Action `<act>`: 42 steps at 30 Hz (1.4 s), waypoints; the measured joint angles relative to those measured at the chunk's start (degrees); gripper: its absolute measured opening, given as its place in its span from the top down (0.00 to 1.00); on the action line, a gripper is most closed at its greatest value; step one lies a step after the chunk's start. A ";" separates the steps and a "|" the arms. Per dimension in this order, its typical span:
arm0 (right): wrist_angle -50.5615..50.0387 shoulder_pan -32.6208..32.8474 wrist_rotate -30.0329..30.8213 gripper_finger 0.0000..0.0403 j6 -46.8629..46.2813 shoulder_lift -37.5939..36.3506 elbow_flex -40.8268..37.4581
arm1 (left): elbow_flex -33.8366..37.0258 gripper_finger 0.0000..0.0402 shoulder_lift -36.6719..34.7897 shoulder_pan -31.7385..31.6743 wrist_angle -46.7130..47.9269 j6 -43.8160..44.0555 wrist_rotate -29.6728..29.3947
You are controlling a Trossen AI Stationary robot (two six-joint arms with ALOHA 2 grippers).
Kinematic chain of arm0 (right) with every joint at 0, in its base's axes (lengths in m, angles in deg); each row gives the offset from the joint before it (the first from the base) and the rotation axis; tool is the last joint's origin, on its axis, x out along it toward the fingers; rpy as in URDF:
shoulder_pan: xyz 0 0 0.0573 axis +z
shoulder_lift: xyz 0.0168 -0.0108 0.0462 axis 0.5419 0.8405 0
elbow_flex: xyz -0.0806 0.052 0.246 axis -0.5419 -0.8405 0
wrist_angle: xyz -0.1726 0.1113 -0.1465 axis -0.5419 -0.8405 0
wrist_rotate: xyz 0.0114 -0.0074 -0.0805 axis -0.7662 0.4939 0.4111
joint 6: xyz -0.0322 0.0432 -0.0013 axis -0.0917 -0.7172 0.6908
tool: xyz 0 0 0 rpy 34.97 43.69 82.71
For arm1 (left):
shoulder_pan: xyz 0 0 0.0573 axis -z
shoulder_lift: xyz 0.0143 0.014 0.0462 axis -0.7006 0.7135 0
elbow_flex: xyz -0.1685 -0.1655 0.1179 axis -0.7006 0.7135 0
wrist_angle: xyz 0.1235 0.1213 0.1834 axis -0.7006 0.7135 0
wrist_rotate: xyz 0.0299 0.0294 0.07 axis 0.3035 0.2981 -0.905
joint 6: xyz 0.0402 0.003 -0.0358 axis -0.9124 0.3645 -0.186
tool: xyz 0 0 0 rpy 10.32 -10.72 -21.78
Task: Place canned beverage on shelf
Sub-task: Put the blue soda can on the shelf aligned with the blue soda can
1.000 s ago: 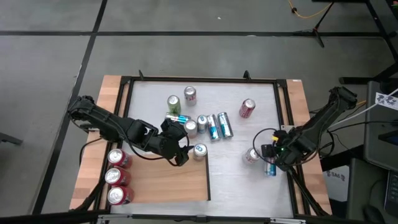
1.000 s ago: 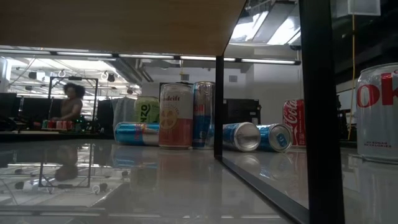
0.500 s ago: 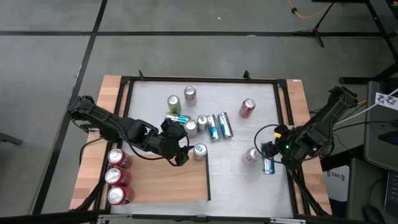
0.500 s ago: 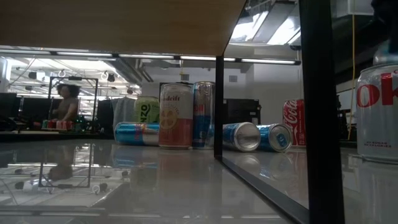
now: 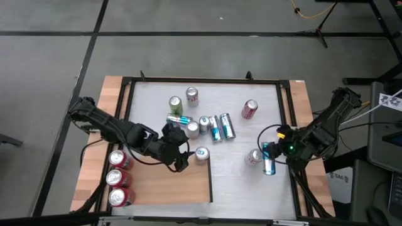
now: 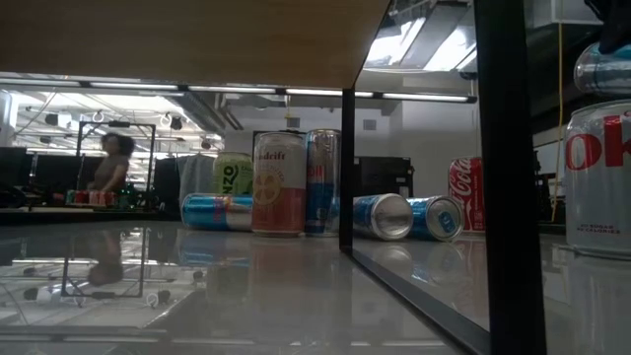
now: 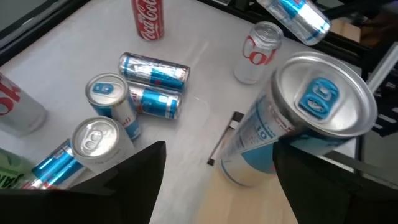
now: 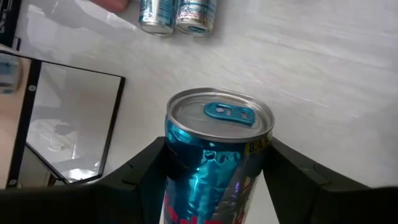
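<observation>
Gripping a blue can (image 8: 214,155), the right end effector (image 5: 271,158) hangs above the table; the left end effector's (image 5: 182,160) hold is unclear

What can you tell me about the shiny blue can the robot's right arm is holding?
The blue can is slim, shiny metal with a silver lid and blue pull tab. The right gripper holds it between dark fingers, near the table's right side beside a white Diet Coke can. The low view shows it lifted off the table.

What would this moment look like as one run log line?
left gripper: part open at white-blue can, at shelf edge | right gripper: shut on blue can, lifted
</observation>
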 joint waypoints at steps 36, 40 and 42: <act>22.60 0.02 16.72 0.46 21.64 0.34 0.00 | 0.00 0.27 0.00 1.48 -0.02 0.15 10.20; 27.61 0.00 19.49 0.46 27.00 1.25 0.00 | 0.00 0.27 0.00 1.48 -0.02 0.15 13.04; 30.42 0.00 21.12 0.46 29.74 1.83 0.00 | 0.00 0.27 0.00 1.48 -0.02 0.17 13.49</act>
